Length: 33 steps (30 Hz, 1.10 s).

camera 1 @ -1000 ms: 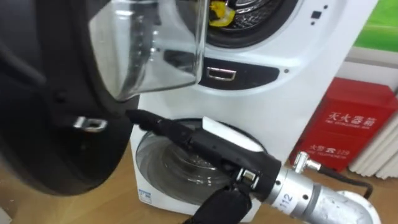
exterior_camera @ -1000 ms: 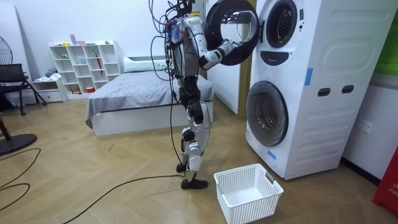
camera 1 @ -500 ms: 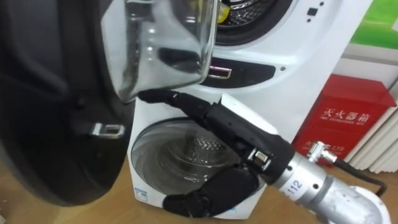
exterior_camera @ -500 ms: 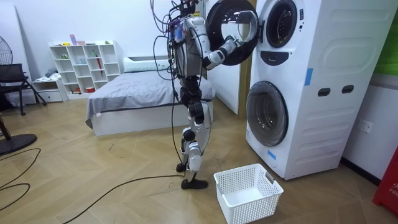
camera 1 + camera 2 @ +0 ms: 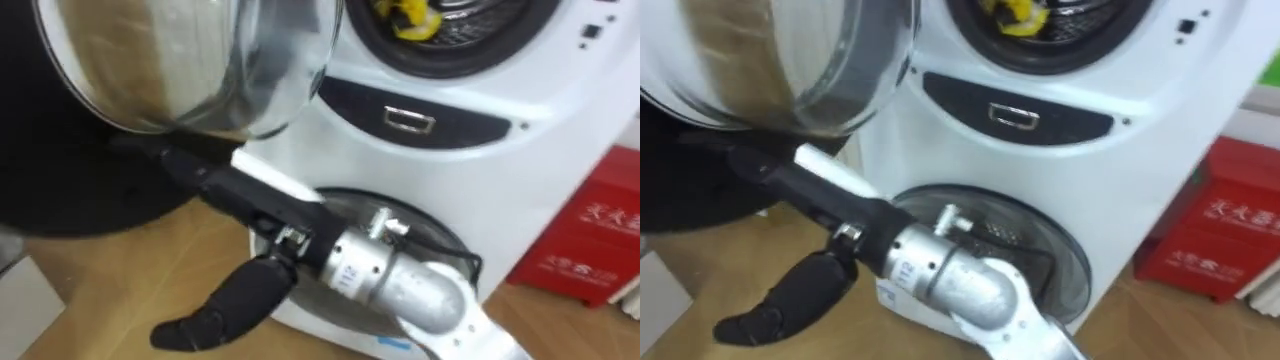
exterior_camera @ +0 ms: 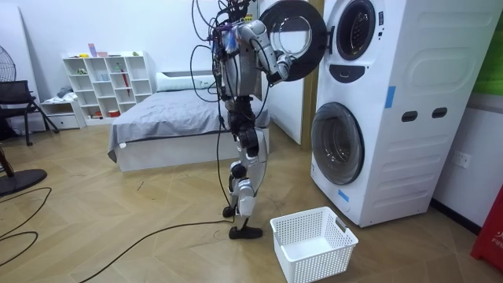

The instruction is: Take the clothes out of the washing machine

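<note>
Zero clothes out: my right hand, fingers straight, is pressing the open door at 10 o'clock; yellow cloth is lying in drum at 12.

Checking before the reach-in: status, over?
Right hand open, fingers straight at the open upper door. Yellow garment in the upper drum, not grasped. Nothing seen across the opening.

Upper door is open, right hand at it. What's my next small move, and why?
Probably draw the right hand off the door and reach toward the yellow cloth in the upper drum: the door stands wide open, and the open hand holds nothing.
</note>
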Available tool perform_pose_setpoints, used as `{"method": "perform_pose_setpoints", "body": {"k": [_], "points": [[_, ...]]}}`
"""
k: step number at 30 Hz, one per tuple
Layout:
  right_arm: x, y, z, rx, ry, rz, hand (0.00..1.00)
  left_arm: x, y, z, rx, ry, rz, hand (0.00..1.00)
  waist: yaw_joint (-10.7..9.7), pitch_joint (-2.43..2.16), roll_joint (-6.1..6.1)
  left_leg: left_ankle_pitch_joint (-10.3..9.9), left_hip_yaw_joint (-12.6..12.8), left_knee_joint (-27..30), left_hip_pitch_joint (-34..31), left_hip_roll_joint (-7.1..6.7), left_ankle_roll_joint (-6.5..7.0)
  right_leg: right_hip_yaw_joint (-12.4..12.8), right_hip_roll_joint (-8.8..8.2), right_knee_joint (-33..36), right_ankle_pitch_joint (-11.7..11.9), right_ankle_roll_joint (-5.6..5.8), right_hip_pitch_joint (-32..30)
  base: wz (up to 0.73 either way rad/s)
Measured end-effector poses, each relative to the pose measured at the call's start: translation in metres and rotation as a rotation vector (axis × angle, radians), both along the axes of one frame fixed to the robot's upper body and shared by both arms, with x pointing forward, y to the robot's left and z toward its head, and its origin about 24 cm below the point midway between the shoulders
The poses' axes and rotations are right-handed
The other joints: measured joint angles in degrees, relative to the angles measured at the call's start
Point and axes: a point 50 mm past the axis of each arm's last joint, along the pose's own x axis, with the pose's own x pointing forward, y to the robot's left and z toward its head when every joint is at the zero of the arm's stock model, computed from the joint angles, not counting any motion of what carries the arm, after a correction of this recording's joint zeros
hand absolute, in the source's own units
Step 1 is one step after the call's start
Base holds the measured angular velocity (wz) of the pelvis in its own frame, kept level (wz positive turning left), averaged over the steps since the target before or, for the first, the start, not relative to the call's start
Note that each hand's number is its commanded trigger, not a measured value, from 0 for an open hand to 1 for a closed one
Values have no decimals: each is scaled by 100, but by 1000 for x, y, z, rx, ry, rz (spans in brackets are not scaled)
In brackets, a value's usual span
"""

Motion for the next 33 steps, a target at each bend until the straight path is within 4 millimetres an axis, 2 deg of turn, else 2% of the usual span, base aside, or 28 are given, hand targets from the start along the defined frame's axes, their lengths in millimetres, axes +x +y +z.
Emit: {"method": "perform_pose_setpoints", "body": {"k": [6, 9, 14, 25, 27, 31, 33], "points": [[0, 17, -6, -53, 2, 44, 0, 3, -1, 0, -2, -2, -5, 0, 163, 64, 81, -5, -37, 3, -69, -4, 6, -34, -3, -3, -7, 2, -31, 3], [-2, 24, -4, -40, 8, 57, 0, 10, -8, 0, -9, -18, -33, 0, 290, 63, 79, -4, -41, 8, -149, -10, 7, -18, -2, 2, -3, 6, -102, 0], [-7, 33, -2, -30, 5, 89, 0, 14, -12, 0, -14, -26, -49, 0, 331, 62, 77, -4, -63, 16, -149, -15, 7, -37, -5, 2, -2, 8, -88, 1], [-3, 23, -8, -62, 5, 54, 0, 14, -11, 0, -7, -17, -42, 0, 218, 74, 95, -12, -77, 11, -124, -9, 16, -100, -12, 4, -2, 9, -31, 3], [0, 19, -9, -76, -2, 32, 0, 12, -10, 0, -4, -10, -42, 0, 114, 74, 96, -18, -125, 12, -129, -16, 21, -161, -19, 4, -2, 11, -19, 13], [5, 10, -11, -105, -18, -6, 0, 12, -10, 0, -4, -11, -38, 0, 40, 72, 99, -19, -126, 29, -129, -14, 21, -161, -16, 8, -2, 10, -9, 2], [10, -1, -12, -107, -14, -54, 0, 9, -8, -1, -4, -7, -18, 0, -88, 60, 114, -19, -133, 47, -130, -17, 21, -181, -19, 8, 0, 11, 3, 2]]}}
